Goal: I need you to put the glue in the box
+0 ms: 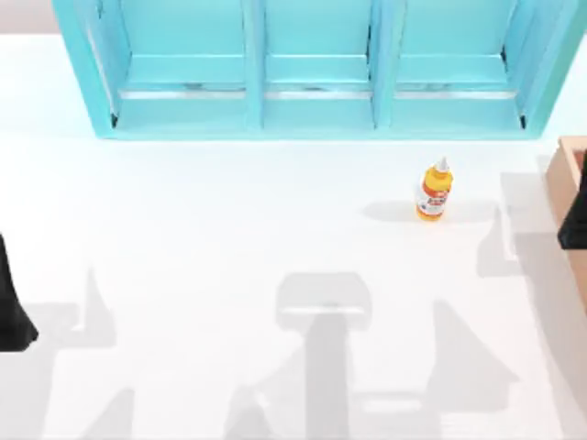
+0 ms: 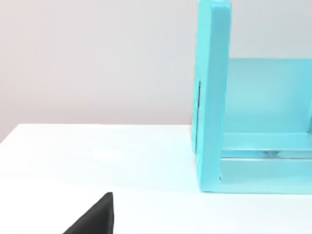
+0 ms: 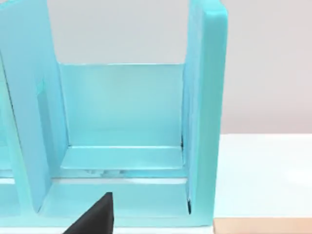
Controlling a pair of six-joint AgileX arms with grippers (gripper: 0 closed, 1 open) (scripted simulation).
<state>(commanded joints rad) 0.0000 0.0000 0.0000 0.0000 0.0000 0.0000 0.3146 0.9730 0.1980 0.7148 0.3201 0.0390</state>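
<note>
The glue (image 1: pixel 434 191), a small orange-yellow bottle with a white nozzle and a white-and-red label, stands upright on the white table right of centre. The box (image 1: pixel 567 179), tan with thick walls, sits at the table's right edge and is cut off by the frame; its rim (image 3: pixel 263 226) also appears in the right wrist view. My right arm (image 1: pixel 575 220) hangs over the box, well right of the glue. My left arm (image 1: pixel 14 316) is parked at the far left edge. A black piece of each gripper pokes into its wrist view (image 2: pixel 95 217) (image 3: pixel 95 217).
A large teal shelf unit (image 1: pixel 316 69) with three compartments spans the back of the table; its end wall (image 2: pixel 212 97) and one compartment (image 3: pixel 122 122) face the wrist cameras. White tabletop (image 1: pixel 229 229) stretches between the arms.
</note>
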